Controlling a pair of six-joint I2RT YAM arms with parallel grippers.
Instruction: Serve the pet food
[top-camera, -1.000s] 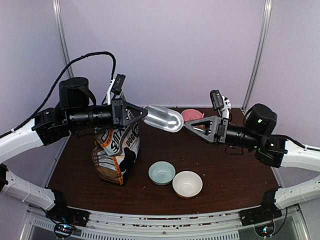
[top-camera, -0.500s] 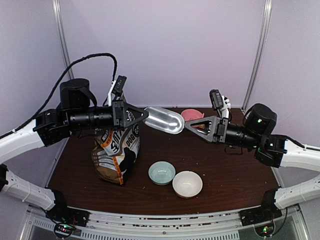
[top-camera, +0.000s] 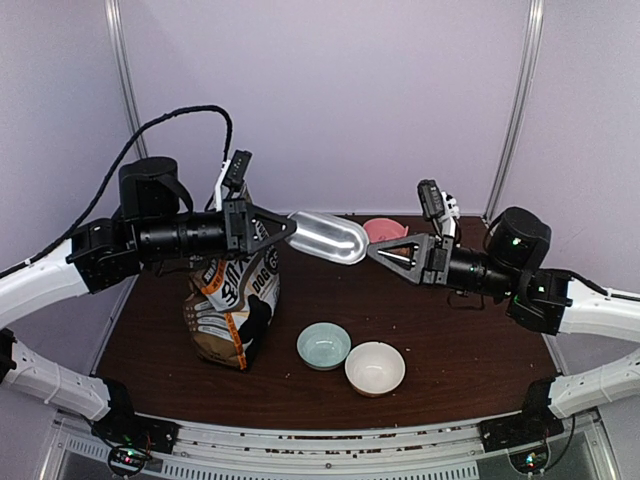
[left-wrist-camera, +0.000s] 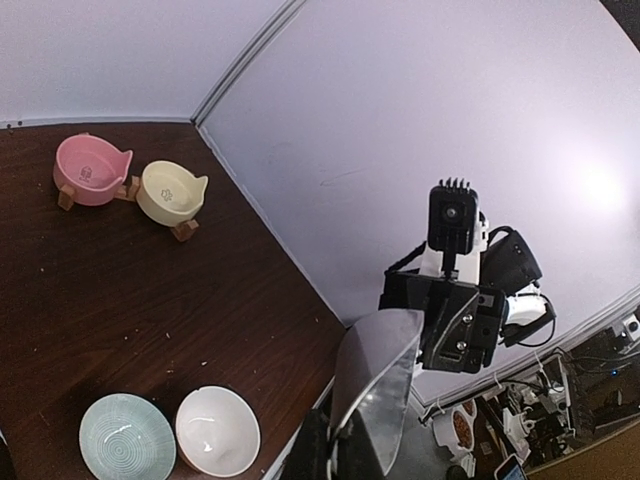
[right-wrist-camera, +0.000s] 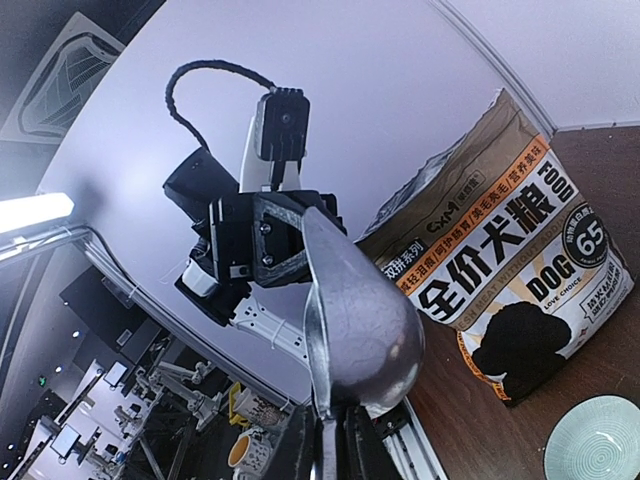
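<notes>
Shiny rounded metal scoop (top-camera: 330, 238), black left gripper (top-camera: 290, 228) clamped

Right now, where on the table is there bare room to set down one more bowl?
Bare table lies right of the white bowl, out to the edge, and mid-table between the pink bowl at the back and the teal bowl. The dog food bag crowds the left.

Soft, even overhead light fills the top view, leaving only faint shadows on the dark tabletop (top-camera: 450, 340) and a bright sheen along the metal scoop (top-camera: 325, 238). In the left wrist view a white hotspot blooms on the wall (left-wrist-camera: 420, 130), whose seams bow with fisheye distortion. In the right wrist view a light strip (right-wrist-camera: 35, 213) glares at the left edge, and the right gripper (right-wrist-camera: 325, 442) is dark and blurred.
</notes>
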